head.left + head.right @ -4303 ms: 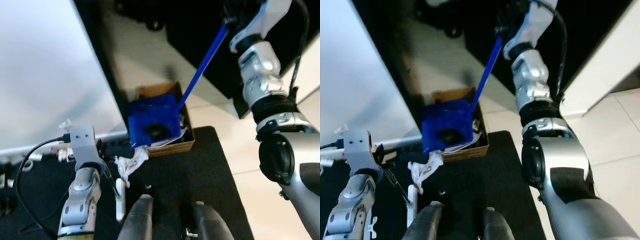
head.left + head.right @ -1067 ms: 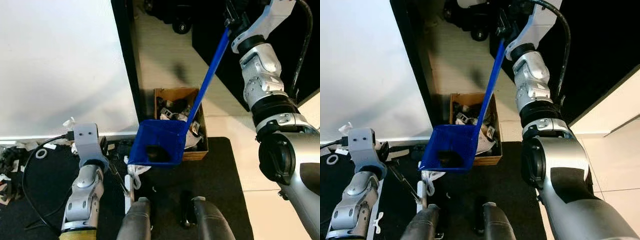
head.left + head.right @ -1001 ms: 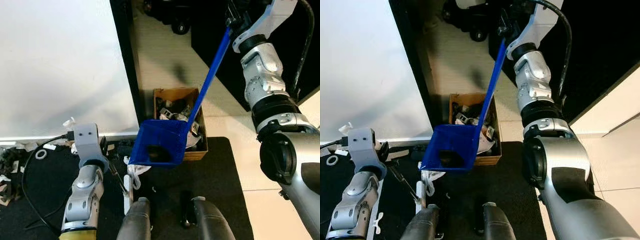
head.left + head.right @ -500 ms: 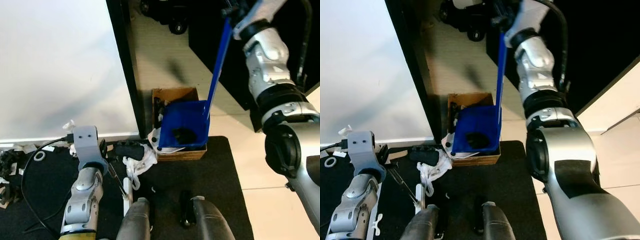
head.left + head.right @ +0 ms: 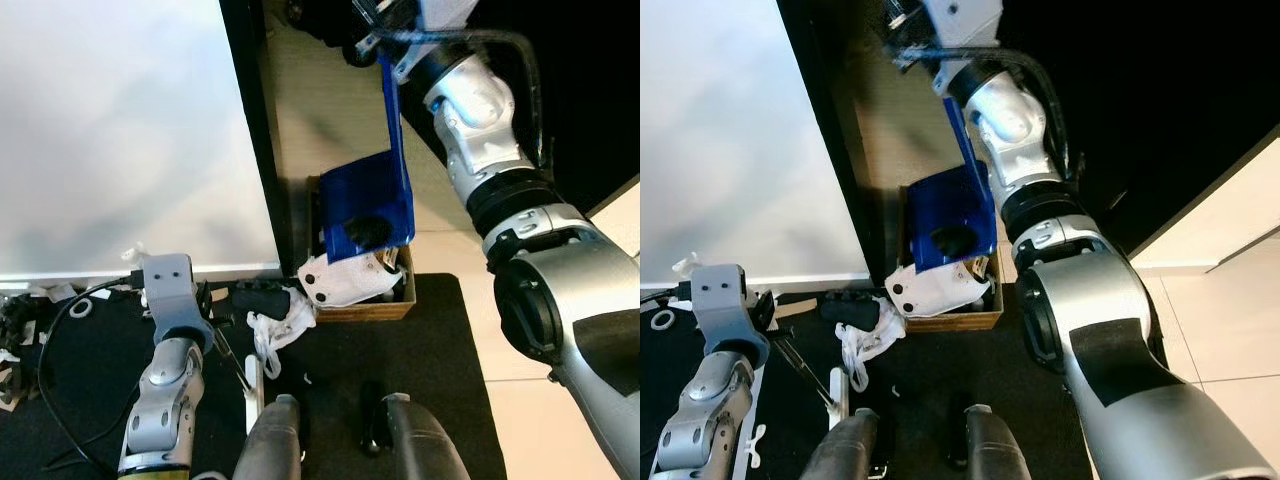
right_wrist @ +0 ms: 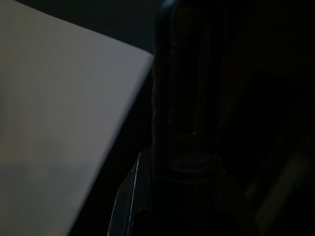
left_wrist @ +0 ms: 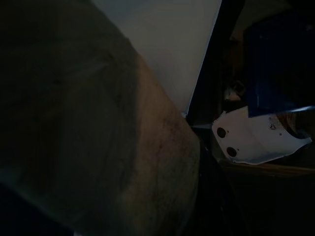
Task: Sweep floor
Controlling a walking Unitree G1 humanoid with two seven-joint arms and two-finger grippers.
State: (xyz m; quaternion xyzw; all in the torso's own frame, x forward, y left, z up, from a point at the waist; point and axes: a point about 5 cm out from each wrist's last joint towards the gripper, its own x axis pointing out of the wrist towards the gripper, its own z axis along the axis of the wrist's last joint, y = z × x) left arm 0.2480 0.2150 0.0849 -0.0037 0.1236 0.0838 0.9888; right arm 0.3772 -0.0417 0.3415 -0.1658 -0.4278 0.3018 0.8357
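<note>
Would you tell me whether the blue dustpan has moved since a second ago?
Yes. The blue dustpan swung from beside the cardboard box to tip over it.

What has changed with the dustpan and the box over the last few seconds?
The right arm swung the blue dustpan from in front of the cardboard box to over it and tipped it up steeply. A white sheet-like piece now lies on the box's front edge. The left arm stayed low on the black mat.
</note>
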